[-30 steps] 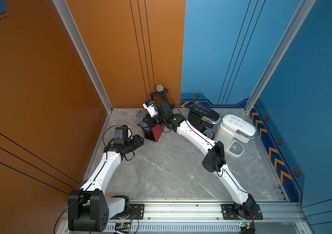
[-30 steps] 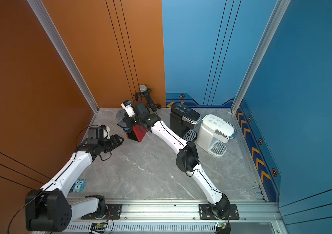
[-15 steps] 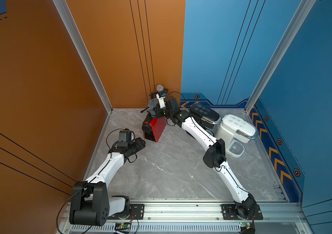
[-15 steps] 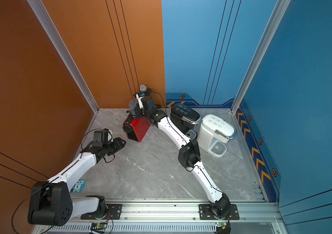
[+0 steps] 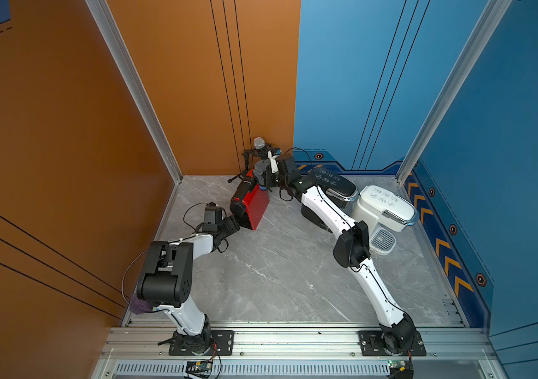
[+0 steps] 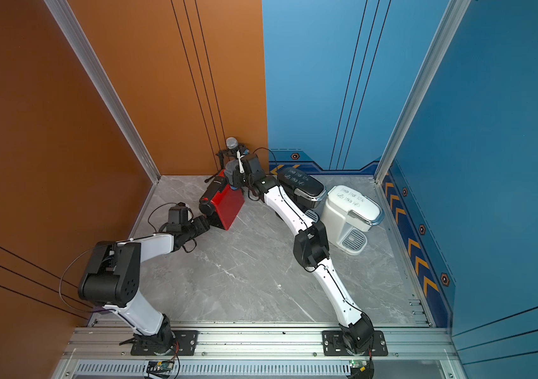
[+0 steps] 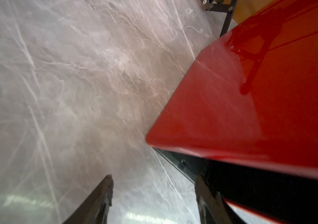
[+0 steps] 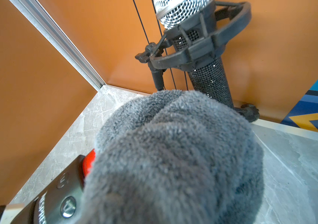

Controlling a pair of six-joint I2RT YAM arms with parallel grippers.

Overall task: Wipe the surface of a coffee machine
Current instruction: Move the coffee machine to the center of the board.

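The red coffee machine (image 5: 250, 206) (image 6: 223, 206) stands near the back corner, its black top strip with buttons (image 8: 57, 195) showing in the right wrist view. A fluffy grey cloth (image 8: 173, 155) (image 5: 260, 168) (image 6: 229, 173) is bunched in my right gripper (image 5: 265, 175), which is shut on it over the machine's rear top; the cloth hides the fingers. My left gripper (image 7: 154, 194) (image 5: 233, 225) (image 6: 204, 225) is open low at the machine's front corner. Only floor lies between its fingers (image 7: 104, 197), and the other one sits beside the machine's dark lower edge (image 7: 241, 174).
A microphone on a small tripod (image 5: 258, 145) (image 8: 202, 48) stands in the corner just behind the cloth. A black coffee machine (image 5: 338, 187) and a white one (image 5: 384, 210) stand at the back right, under and beside my right arm. The orange wall is close on the left.
My left gripper has moved up to the red machine's front corner and its jaws have widened, while the left elbow folded back. The right gripper carried the cloth toward the machine's rear.
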